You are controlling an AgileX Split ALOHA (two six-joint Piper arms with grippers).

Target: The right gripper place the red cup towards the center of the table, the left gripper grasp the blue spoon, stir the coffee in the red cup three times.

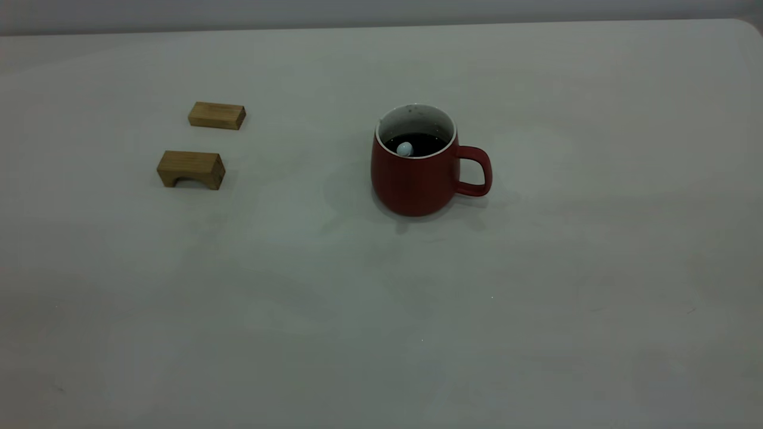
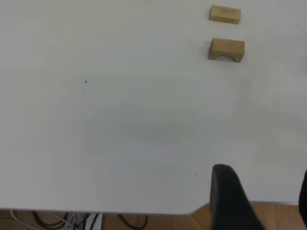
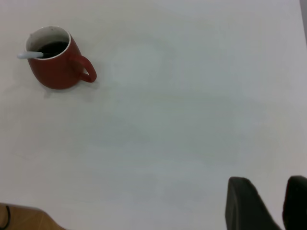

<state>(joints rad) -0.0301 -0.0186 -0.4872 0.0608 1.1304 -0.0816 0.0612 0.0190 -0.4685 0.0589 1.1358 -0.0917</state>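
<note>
My left gripper [image 2: 261, 201] hangs back over the near edge of the bench [image 2: 120, 120], its fingers spread with nothing between them. My right gripper [image 3: 268, 206] is likewise pulled back over its own side, parted and empty. Both sit well apart from the work, which I judge is how arms stand once the job is over.

Out from the left one lie two wooden blocks [image 1: 202, 140], one flat and one with an arch cut under it, near each other; I take them for the rest the spoon would have lain across.

The red cup [image 1: 415, 168] stands upright near the middle of the bench, handle turned toward my right side. It is a rounded, dark red mug, wider low down, with a white inside and a thin white rim. The coffee [image 1: 424, 142] is nearly black and flat. The blue spoon [image 1: 405, 148] leans inside against the rim, only its pale rounded handle end showing above the liquid, so stirring looks finished.
</note>
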